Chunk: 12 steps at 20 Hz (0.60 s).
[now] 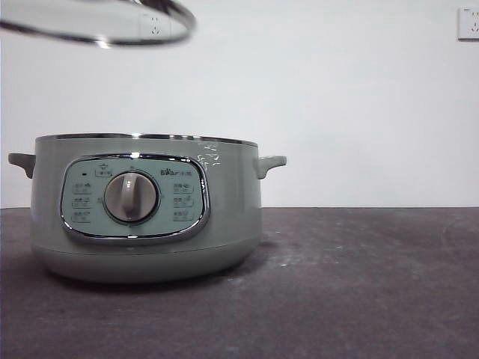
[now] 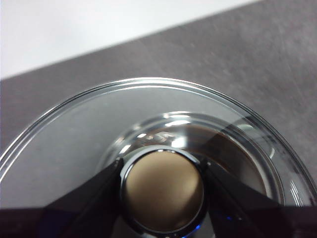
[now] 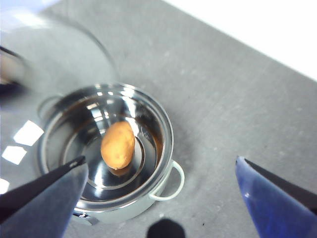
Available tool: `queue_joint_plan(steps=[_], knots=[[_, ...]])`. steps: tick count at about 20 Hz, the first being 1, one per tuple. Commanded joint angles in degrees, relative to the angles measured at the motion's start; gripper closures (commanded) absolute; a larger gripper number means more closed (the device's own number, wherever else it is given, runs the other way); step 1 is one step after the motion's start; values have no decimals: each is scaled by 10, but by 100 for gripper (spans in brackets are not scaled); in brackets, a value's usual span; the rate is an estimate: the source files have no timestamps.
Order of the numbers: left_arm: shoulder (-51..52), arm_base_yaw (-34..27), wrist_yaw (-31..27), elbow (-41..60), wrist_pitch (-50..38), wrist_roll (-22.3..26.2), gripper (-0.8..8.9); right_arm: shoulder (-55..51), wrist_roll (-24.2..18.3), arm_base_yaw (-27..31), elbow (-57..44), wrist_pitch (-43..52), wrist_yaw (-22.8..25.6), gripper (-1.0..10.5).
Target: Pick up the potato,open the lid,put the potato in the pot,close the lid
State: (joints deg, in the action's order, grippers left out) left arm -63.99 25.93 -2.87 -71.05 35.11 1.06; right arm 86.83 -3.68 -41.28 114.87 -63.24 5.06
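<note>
The pale sage-green pot (image 1: pixel 146 209) stands open on the dark table at the left of the front view. In the right wrist view the potato (image 3: pixel 118 144) lies on the shiny steel bottom inside the pot (image 3: pixel 163 126). The glass lid (image 1: pixel 105 26) hangs high above the pot at the top left. My left gripper (image 2: pixel 163 191) is shut on the lid's knob (image 2: pixel 162 191), with the glass dome (image 2: pixel 74 139) spread around it. My right gripper (image 3: pixel 161 186) is open and empty, high above the pot and slightly to its side. The blurred lid (image 3: pixel 54 54) also shows there.
The dark grey table (image 1: pixel 359 284) stretches to the right of the pot. A white wall stands behind, with a socket plate (image 1: pixel 468 22) at the top right.
</note>
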Motion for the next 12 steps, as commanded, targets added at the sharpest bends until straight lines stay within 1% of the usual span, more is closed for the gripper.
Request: queue_joint_plan(steps=[1, 7, 12], knots=[[-38, 1, 20, -7, -42, 1, 821, -28, 9, 0, 1, 0, 0, 447], [-131, 12, 33, -7, -90, -5, 821, -83, 13, 0, 1, -7, 0, 447], [-156, 18, 33, -7, -106, -13, 821, -90, 13, 0, 1, -22, 1, 447]])
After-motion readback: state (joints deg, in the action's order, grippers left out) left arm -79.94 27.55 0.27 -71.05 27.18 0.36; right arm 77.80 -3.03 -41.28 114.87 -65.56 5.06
